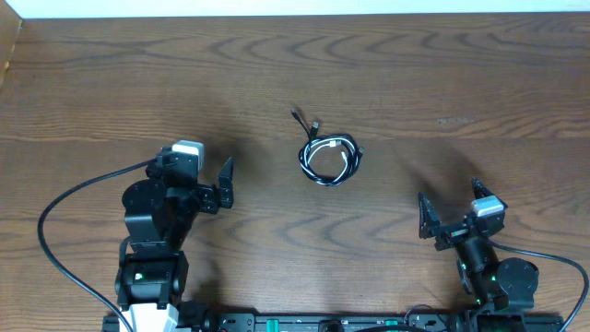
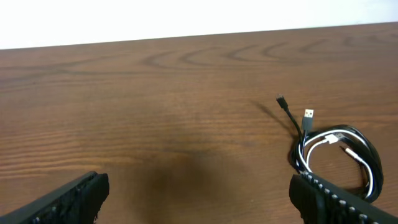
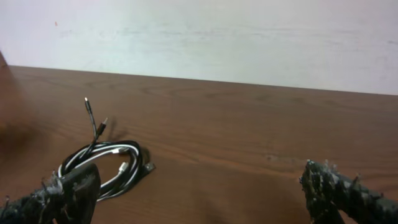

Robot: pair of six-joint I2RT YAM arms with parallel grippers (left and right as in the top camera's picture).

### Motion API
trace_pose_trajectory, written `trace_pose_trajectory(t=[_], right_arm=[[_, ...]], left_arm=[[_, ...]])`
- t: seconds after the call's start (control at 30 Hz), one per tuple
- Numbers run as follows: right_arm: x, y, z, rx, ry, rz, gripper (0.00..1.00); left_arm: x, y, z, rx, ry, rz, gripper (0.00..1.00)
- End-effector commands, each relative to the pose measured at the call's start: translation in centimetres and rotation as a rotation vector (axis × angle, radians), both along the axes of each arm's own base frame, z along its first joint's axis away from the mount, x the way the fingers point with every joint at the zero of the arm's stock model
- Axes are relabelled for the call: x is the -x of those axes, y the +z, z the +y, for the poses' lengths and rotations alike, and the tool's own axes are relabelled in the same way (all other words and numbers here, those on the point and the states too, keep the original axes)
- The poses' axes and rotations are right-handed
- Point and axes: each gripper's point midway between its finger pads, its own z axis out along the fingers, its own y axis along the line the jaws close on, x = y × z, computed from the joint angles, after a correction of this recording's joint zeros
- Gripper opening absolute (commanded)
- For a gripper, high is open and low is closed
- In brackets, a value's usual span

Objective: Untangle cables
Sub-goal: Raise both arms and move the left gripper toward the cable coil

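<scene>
You see the cables (image 1: pixel 330 160) lying in one small coil near the middle of the table (image 1: pixel 479 83), with white and black cords looped together, maybe two black ones. The left gripper (image 2: pixel 199 186) and the right gripper (image 3: pixel 199 186) both have their fingers spread wide. They hold nothing and are apart from the coil.

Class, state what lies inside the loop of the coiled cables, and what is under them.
Inside the coil of cables, bare wooden table shows, with a white plug end lying within it. The bundle rests on the table; which strand lies lowest is hidden.
</scene>
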Motion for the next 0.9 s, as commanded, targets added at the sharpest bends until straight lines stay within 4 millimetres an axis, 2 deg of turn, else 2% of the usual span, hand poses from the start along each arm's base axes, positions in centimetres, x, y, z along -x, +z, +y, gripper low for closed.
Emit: trace_pose_trajectory(t=[0.0,0.27,0.43,0.67,0.8,0.87], right_arm=[[0.4,1.2,1.0,-0.015,0.056,-0.013,0.99],[0.2,4.9,1.3,-0.018,0.074,0.041,0.99],[-1.0,7.2,1.7,-0.025,0.097,0.173,0.99],[-3.5,9.9,1.7,-0.034,0.095,0.372,0.99],[-4.9,10.7,1.9,-0.041,0.102,0.484,0.99],[-5.5,11.1,2.2,-0.05,0.122,0.522,0.99]], left_arm=[[-0.1,1.3,-0.4,0.015,-0.017,-0.018,0.98],[0.6,3.3,-0.4,0.017,-0.016,0.069,0.98],[0.9,4.4,-0.4,0.022,-0.015,0.204,0.98],[0.7,7.3,-0.5,0.026,-0.018,0.336,0.98],[0.0,8.5,-1.9,0.08,-0.091,0.409,0.98],[-0.6,8.6,-2.8,0.1,-0.128,0.447,0.98]])
